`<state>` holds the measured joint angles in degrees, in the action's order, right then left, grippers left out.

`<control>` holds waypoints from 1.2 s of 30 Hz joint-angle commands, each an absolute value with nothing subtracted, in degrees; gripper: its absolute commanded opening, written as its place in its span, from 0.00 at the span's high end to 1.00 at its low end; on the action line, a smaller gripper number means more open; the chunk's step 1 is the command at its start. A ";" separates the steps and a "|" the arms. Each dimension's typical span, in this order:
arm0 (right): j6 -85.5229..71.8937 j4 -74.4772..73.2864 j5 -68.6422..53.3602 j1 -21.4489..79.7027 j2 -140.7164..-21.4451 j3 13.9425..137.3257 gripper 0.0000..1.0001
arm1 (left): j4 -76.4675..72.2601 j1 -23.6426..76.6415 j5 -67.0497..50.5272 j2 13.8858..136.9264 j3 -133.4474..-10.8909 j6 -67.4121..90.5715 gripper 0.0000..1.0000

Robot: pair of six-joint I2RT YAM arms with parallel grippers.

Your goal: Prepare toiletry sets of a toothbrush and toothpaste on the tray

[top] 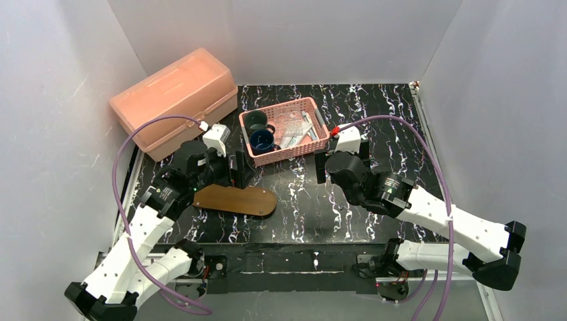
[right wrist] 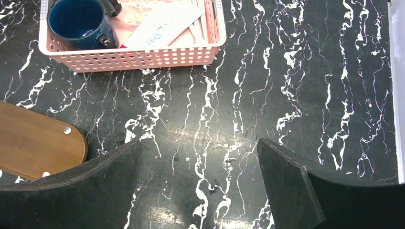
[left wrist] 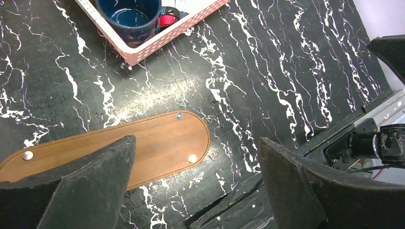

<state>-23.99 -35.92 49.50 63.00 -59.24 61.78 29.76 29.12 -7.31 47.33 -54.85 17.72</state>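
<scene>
The brown oval wooden tray (top: 235, 199) lies empty on the black marble table at front left; it also shows in the left wrist view (left wrist: 157, 138) and the right wrist view (right wrist: 33, 138). Silvery-white toothpaste tubes (right wrist: 160, 26) and thin white toothbrushes (right wrist: 198, 21) lie inside the pink lattice basket (top: 284, 130). My left gripper (top: 239, 170) (left wrist: 196, 140) is open and empty above the tray's right end. My right gripper (top: 334, 164) (right wrist: 198, 143) is open and empty over bare table, just in front of the basket.
The basket (right wrist: 143, 56) also holds a blue mug (right wrist: 79, 21) and a dark mug (top: 254, 121). A large pink lidded box (top: 175, 100) stands at the back left. White walls enclose the table on three sides.
</scene>
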 commanded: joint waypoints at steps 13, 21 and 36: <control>-22.31 -34.11 51.73 62.93 -60.41 65.89 0.02 | 29.26 29.36 -5.81 44.78 -52.91 15.99 0.01; -19.34 -33.70 50.36 62.92 -64.32 69.39 0.02 | 29.74 29.36 -3.86 44.43 -52.67 16.41 0.01; -14.61 -34.55 35.69 49.11 -83.62 82.96 0.05 | 36.80 29.36 0.67 45.66 -55.43 18.45 0.01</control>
